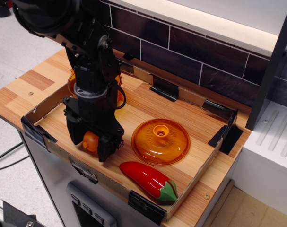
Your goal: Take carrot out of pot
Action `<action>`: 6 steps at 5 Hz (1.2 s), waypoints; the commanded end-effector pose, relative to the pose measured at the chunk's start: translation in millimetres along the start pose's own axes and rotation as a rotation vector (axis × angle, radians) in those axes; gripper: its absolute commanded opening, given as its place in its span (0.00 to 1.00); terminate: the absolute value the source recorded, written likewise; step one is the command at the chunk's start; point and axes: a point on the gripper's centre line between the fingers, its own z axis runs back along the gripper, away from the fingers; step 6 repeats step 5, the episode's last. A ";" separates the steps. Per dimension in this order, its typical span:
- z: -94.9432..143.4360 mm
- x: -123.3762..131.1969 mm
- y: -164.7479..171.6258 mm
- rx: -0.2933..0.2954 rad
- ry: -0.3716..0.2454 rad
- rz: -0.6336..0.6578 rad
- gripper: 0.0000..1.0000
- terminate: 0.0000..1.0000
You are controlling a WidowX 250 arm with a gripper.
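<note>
My gripper (91,146) hangs over the front left of the tray, close to the wooden floor. It is shut on the small orange carrot (90,141), which shows between the two black fingers. The amber translucent pot (71,85) stands behind the arm at the tray's back left. It is mostly hidden by the arm, and only parts of its rim show on either side. The carrot is outside the pot, in front of it.
The domed orange lid (160,141) with a centre knob lies to the right of the gripper. A red chili pepper (147,178) lies by the tray's front edge. A low cardboard wall (48,142) rings the tray. A tiled wall (190,52) rises behind.
</note>
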 end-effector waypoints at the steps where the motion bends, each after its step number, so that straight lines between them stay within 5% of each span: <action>1: 50.8 -0.2 14.8 -0.048 -0.073 0.052 1.00 0.00; 2: 87.3 2.6 17.0 -0.082 -0.134 0.128 1.00 0.00; 3: 118.4 4.9 19.1 -0.011 -0.195 0.171 1.00 0.00; 4: 118.4 4.9 19.1 -0.011 -0.195 0.171 1.00 0.00; 5: 118.4 4.9 19.1 -0.011 -0.195 0.171 1.00 1.00; 6: 118.4 4.9 19.1 -0.011 -0.195 0.171 1.00 1.00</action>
